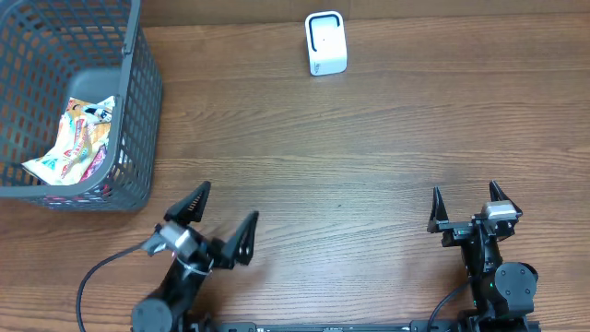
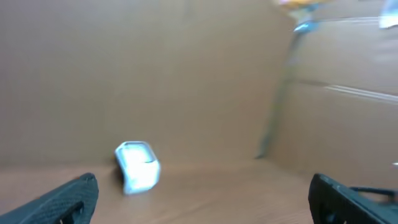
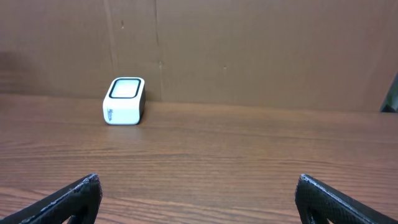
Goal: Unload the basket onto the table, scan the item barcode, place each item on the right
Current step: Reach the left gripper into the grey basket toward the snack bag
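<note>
A colourful snack packet, the item (image 1: 76, 140), lies inside the grey mesh basket (image 1: 138, 129) at the left; its barcode does not show. A small white scanner (image 1: 325, 43) with a dark window stands at the far middle of the table, also seen as the scanner (image 3: 124, 101) in the right wrist view and blurred as the scanner (image 2: 137, 165) in the left wrist view. My left gripper (image 1: 224, 216) is open near the front left, right of the basket, with nothing between its fingers. The right gripper (image 1: 466, 201) stands open and empty at the front right.
The wooden table (image 1: 369, 148) stretches between the grippers and the scanner. A brown cardboard wall (image 3: 249, 50) rises behind the table's far edge. The left wrist view is motion-blurred.
</note>
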You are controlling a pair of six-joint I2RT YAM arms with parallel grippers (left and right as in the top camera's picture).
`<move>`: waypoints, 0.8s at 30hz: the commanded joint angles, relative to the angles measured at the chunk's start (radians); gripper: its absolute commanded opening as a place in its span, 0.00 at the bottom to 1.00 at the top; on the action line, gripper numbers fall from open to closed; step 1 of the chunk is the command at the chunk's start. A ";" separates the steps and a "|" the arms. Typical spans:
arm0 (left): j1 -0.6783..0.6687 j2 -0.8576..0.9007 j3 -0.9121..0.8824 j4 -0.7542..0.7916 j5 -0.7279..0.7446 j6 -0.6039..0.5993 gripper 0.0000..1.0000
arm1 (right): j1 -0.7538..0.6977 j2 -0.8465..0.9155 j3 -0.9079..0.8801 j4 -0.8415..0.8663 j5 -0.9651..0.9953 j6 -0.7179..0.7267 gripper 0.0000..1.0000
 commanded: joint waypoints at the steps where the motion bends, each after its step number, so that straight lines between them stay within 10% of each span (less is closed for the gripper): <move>1: 0.005 -0.007 0.073 0.076 0.071 -0.020 1.00 | -0.002 -0.008 -0.011 0.008 0.006 -0.004 1.00; 7: 0.005 0.170 0.524 -0.497 -0.202 0.337 1.00 | -0.002 -0.008 -0.011 0.008 0.006 -0.004 1.00; 13: 0.005 0.614 1.075 -1.136 -0.116 0.456 1.00 | -0.002 -0.008 -0.011 0.008 0.006 -0.004 1.00; 24: 0.005 1.033 1.545 -1.489 -0.259 0.455 1.00 | -0.002 -0.008 -0.011 0.008 0.006 -0.004 1.00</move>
